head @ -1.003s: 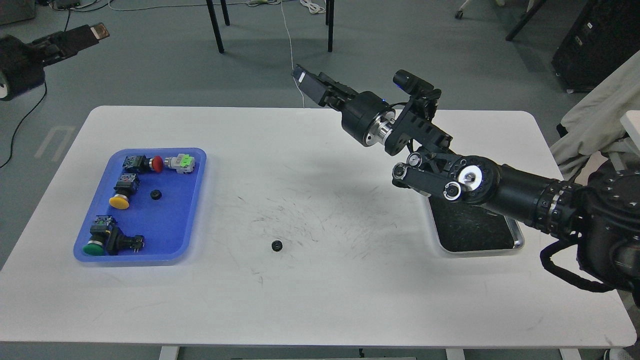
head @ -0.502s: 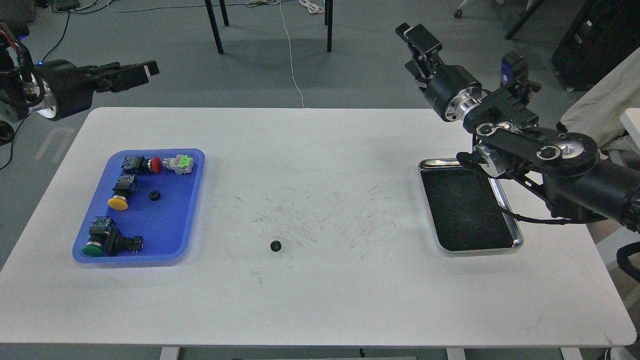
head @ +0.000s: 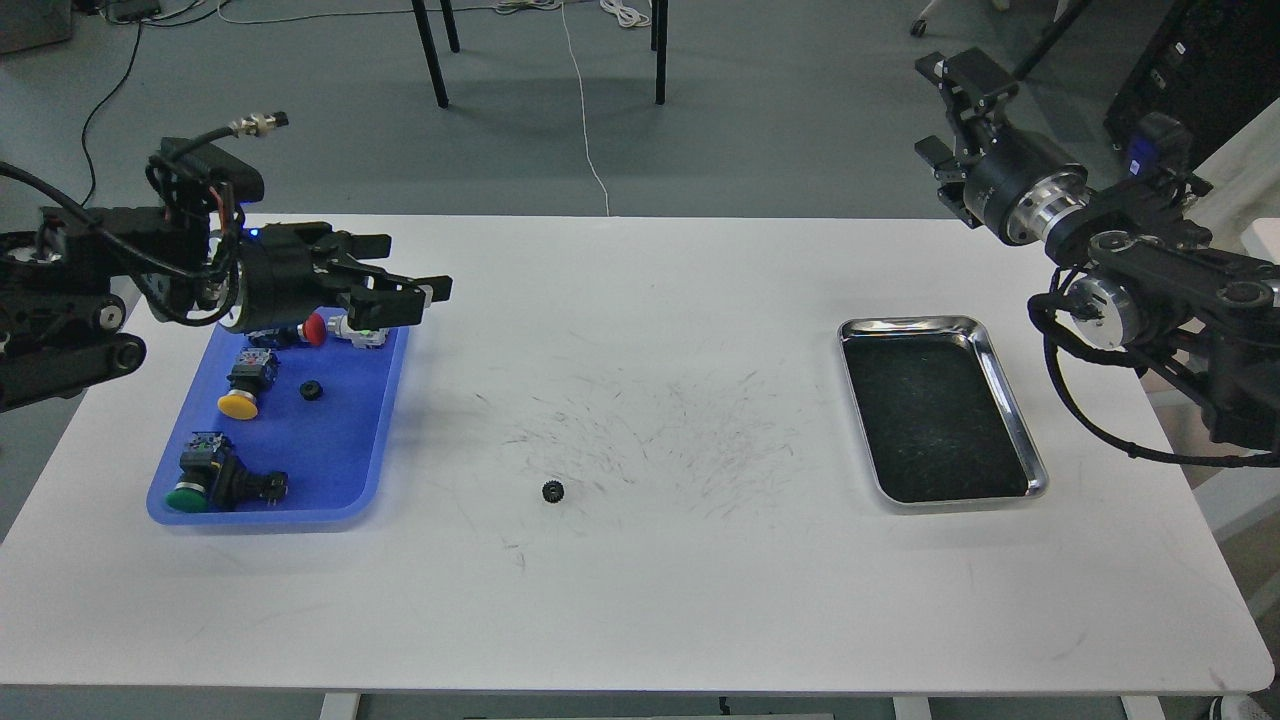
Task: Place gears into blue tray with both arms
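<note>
Flat on the table (head: 700, 600), loose gear (head: 553, 491), hole upward; left gripper (head: 420, 287) and right gripper (head: 945, 100) both spread, empty.

A white table (head: 640, 600), scuffed with dark marks at its middle, carries a shiny steel tray (head: 1010, 400) with a dark inside at its right. Push-button switches: red-capped (head: 314, 328), yellow-capped (head: 240, 400), green-capped (head: 190, 492).

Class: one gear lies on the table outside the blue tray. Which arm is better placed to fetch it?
Probably left. The left gripper hovers at the blue tray, nearer the gear; the right gripper is raised beyond the table's far right.
</note>
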